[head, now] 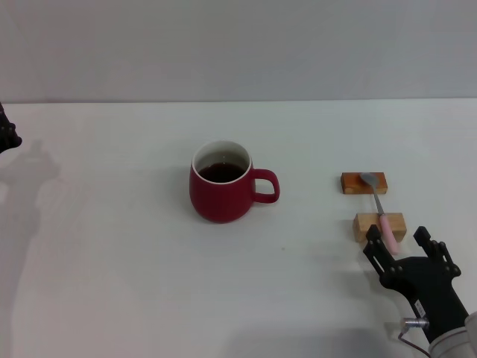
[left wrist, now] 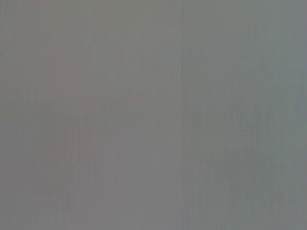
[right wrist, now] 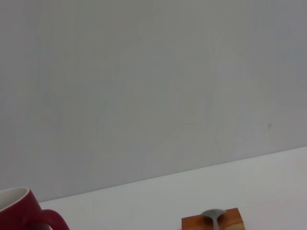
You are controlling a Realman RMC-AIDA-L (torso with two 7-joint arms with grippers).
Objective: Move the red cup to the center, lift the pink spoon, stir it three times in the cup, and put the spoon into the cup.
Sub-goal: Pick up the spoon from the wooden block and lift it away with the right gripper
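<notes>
My head view alone shows the right gripper (head: 406,246), fingers apart, just near of the pink spoon (head: 378,209) bridging two wooden blocks (head: 364,183). The red cup (head: 221,191) sits mid-desk. The left gripper (head: 6,134) is barely visible far left; I cannot tell its fingers.

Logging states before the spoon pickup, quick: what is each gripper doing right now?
Left gripper: at the table's far left edge, state cannot be told.
Right gripper: open, empty, around the handle of the pink spoon.

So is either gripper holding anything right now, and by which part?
Nothing that I can see is held. The right gripper is open around the handle of the pink spoon, which lies across two wooden blocks. The left gripper is parked at the table's far-left edge, state cannot be told.
</notes>
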